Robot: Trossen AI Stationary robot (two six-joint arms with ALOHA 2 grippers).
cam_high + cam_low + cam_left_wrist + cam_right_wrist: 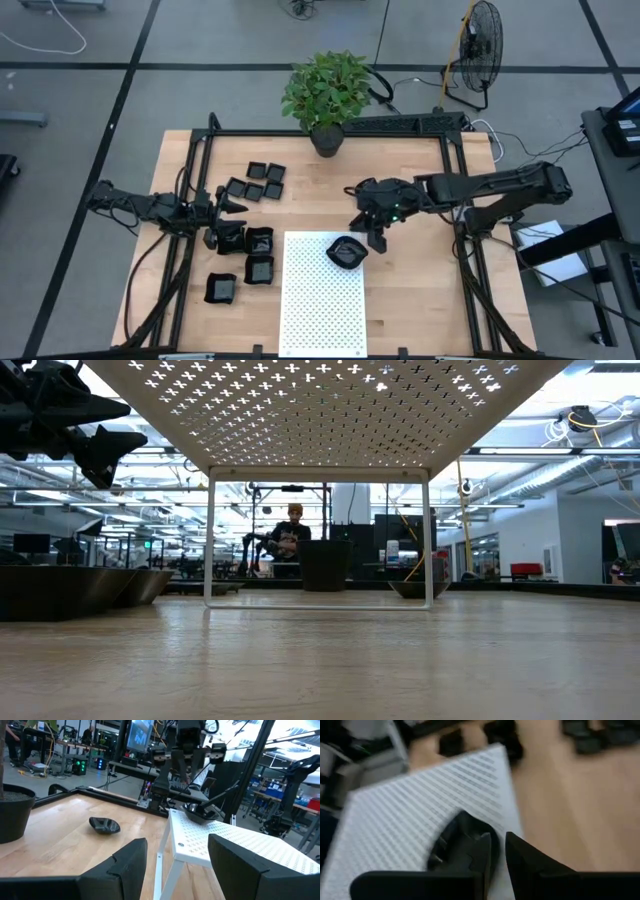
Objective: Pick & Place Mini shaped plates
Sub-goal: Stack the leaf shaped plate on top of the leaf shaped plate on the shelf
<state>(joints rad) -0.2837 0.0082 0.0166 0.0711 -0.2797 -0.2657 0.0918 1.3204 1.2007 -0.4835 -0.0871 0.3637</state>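
Already let go of the plate (346, 252) on the white mat (320, 310). Right gripper (372, 236) just above it, fingers only a little apart. Next, move off to the lone plate on the wood.

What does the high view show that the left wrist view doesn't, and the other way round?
Only the high view shows the cluster of mini shaped plates beside the left gripper, and the potted plant's leaves. Only the left wrist view shows that the white dotted mat is a raised perforated platform on legs, plus a lone plate on the wood. Both show the right gripper over a rounded plate on the platform's corner.
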